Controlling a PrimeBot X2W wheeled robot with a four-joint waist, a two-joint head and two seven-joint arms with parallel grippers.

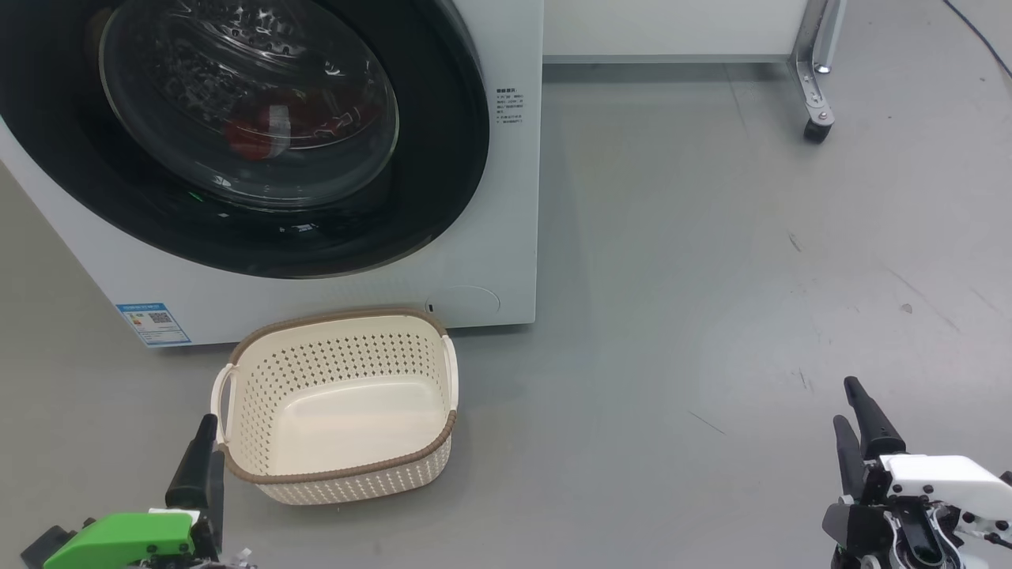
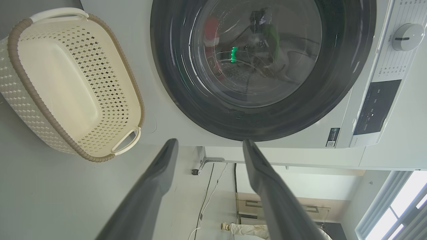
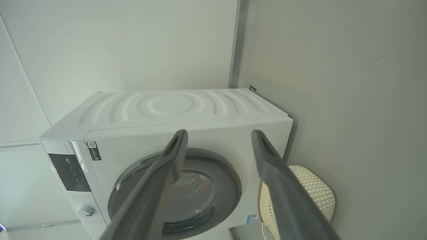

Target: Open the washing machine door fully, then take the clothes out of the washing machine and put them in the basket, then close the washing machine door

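Observation:
The white washing machine (image 1: 490, 261) stands at the upper left, its black-rimmed door (image 1: 443, 158) shut flat against the front. Red clothes (image 1: 269, 126) show through the glass bowl, low in the drum. The cream basket (image 1: 340, 474) sits on the floor just in front of the machine, nothing in it. My left gripper (image 1: 207, 431) is at the lower left beside the basket's left handle. My right gripper (image 1: 846, 403) is at the lower right over bare floor. In the wrist views the left gripper (image 2: 210, 142) and right gripper (image 3: 219, 132) are both open with nothing between the fingers, facing the door (image 2: 340, 83) from a distance.
A castor of a metal frame (image 1: 817, 126) stands on the grey floor at the back right, and a dark cable (image 1: 976, 32) runs past it. The machine's dial (image 2: 407, 36) and dark control panel (image 2: 377, 106) sit above the door. Open floor lies right of the basket.

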